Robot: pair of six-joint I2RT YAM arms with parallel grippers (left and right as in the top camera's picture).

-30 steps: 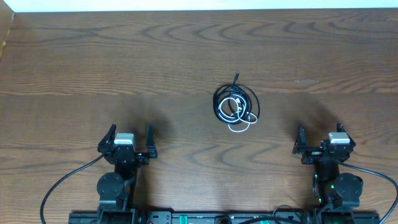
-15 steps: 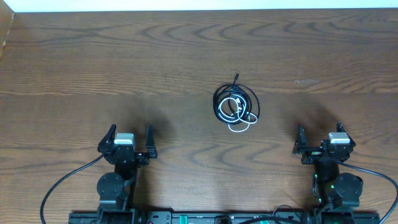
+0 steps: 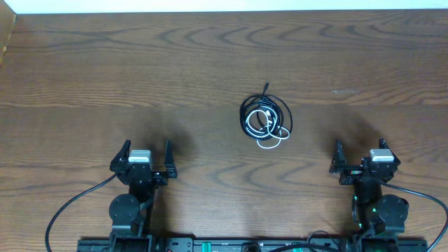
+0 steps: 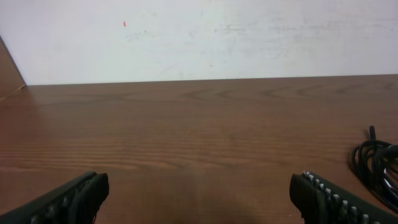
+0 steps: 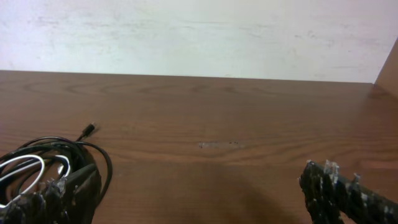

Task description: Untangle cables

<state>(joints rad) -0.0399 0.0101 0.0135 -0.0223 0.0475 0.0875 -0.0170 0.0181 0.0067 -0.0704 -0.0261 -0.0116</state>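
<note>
Nearest you, the left gripper [image 3: 146, 147] and right gripper [image 3: 360, 147] sit parked at the near edge of the table [image 3: 140, 70]. Both have their jaws spread wide and hold nothing. Each wrist view confirms this, with bare wood showing between the fingers [image 4: 74, 198] of the left and between the toothed pads [image 5: 339, 190] of the right.

Farther out, near the table's middle, the black cable [image 3: 244, 117] lies in a loose coil with one plug end sticking out toward the far side. The white cable [image 3: 268, 145] is looped inside and across it, spilling out on the near side. The bundle is well apart from both grippers, and nearer the right one.

The overhead view shows you the whole coil. The right wrist view shows it just beyond the left finger, black cable [image 5: 106, 165] around white cable [image 5: 25, 163]. The left wrist view catches only its black edge [image 4: 373, 155] at far right; any white there is perhaps cut off.

Farthest is a pale wall [image 5: 199, 31].
</note>
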